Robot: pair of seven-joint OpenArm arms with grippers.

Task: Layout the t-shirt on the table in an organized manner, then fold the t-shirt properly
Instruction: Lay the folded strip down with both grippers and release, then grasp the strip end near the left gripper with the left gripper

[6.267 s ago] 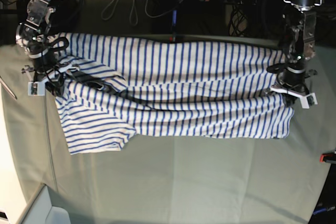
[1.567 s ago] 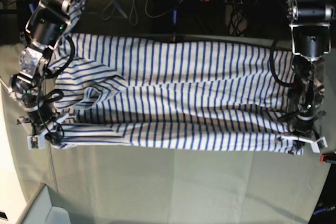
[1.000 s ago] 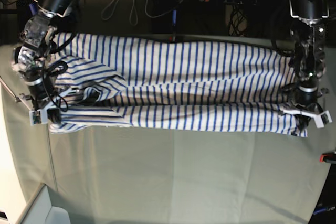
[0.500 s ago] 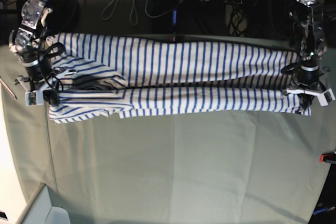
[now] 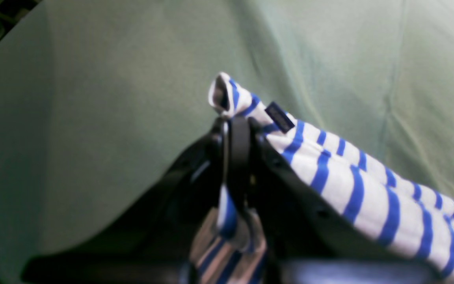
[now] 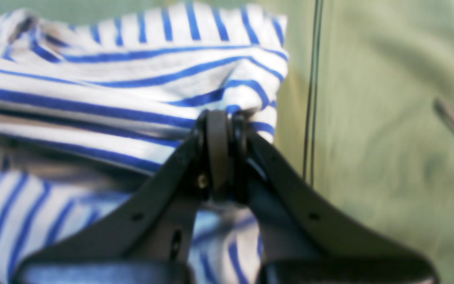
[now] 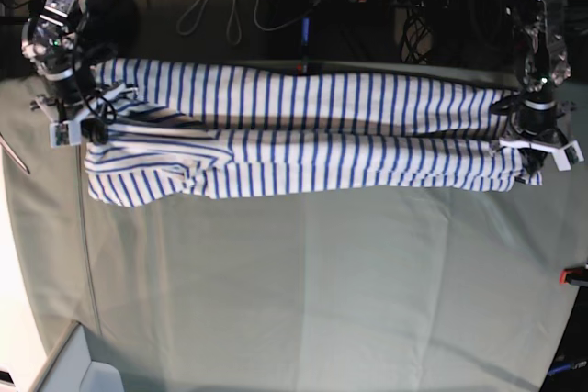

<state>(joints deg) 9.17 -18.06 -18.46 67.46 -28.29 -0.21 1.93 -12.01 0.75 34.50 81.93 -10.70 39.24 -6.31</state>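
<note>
- Base view: the t-shirt [image 7: 312,140] lies as a long band across the far half of the worktop [image 7: 303,291], running 9 to 3 o'clock. Sleeve end bunched at 9 o'clock, with a loose flap sagging toward the near side.
- Base view: right gripper [image 7: 75,126] sits at the 9 o'clock end of the band, left gripper [image 7: 540,146] at the 3 o'clock end. Both are on fabric. Cloth between them looks drawn fairly straight, with one lengthwise crease.
- Left wrist view: left gripper [image 5: 237,130] is closed on a hem corner of the shirt; a rolled tip of fabric pokes out beyond the jaws toward 12 o'clock. Dark navy tag [image 5: 280,117] sits just beside the pinch, at 2 o'clock from it. Striped cloth trails off toward 4 o'clock over bare worktop.
- Right wrist view: right gripper [image 6: 219,130] is clamped on a gathered fold at the shirt's edge. Cloth spreads toward 9 o'clock; a thin dark cable [image 6: 313,90] lies just beside the edge, at 3 o'clock.
- Judgement: step in hand is a lengthwise fold, one long edge carried over the other.
- Judgement: next move calls for opening the left gripper and regrasping the cloth, while the right keeps its hold. The bunched sleeve will likely need tidying.
</note>
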